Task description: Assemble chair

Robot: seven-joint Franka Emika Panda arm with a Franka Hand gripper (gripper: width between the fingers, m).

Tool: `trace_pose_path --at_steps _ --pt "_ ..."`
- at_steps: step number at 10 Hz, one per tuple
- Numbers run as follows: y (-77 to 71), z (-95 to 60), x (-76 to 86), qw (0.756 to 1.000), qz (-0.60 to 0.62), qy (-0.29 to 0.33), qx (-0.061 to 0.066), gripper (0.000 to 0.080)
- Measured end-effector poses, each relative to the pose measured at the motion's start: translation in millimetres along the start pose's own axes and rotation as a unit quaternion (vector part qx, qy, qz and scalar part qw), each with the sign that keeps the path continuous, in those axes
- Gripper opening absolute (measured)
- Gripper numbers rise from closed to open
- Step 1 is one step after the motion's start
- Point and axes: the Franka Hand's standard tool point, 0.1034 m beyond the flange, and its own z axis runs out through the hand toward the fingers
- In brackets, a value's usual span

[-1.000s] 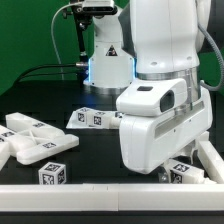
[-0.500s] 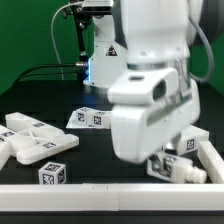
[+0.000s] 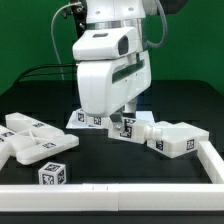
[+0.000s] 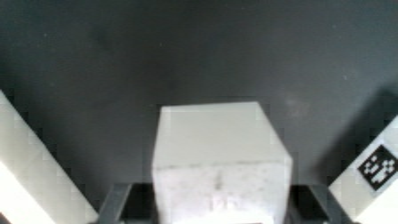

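Note:
My gripper (image 3: 126, 119) hangs under the big white arm in the middle of the black table. Its fingers are shut on one end of a chunky white chair piece (image 3: 172, 138) with marker tags, which reaches toward the exterior view's right, low over the table. In the wrist view the same white piece (image 4: 222, 160) fills the gap between the two dark fingers (image 4: 135, 205) of my gripper (image 4: 222, 208). More chair pieces lie at the exterior view's left: flat white panels (image 3: 30, 138) and a small tagged block (image 3: 52, 175).
The marker board (image 3: 88, 118) lies just behind the gripper. A white rail (image 3: 100, 196) runs along the table's front edge and another (image 3: 214, 160) along the right side. The wrist view shows a white strip (image 4: 25, 160) and a marker tag (image 4: 377, 165) at the sides.
The arm has swung from the exterior view's right front toward the middle and back, and the white piece has come along with it. The jaws narrowed onto the piece early in that second.

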Motion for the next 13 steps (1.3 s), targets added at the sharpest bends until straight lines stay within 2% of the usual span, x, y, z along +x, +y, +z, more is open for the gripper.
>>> trace_pose_path --at_steps 2,3,5,6,9,10,11,12,13 --pt "-0.2 0.0 -5.3 0.996 -0.091 -0.009 -0.001 0.0284" --pt "-10.3 -0.8 -13.1 0.979 -0.201 -0.017 0.004 0.0284" --pt "-33.8 -19.4 -36.2 0.941 -0.336 -0.03 0.015 0.0284" --pt "-32.0 -23.9 -43.6 0.93 -0.366 -0.031 0.019 0.0284" --pt "-32.0 -19.4 -48.6 0.892 -0.45 -0.04 0.026 0.0284" --pt "-34.3 -12.3 -53.1 0.85 -0.525 -0.04 0.035 0.0284" --pt "-40.8 3.3 -58.1 0.797 -0.601 -0.029 0.052 0.0284" --pt "-43.3 9.1 -61.6 0.735 -0.674 -0.03 0.063 0.0284" --pt "-45.6 15.6 -62.0 0.69 -0.72 -0.036 0.068 0.0284"
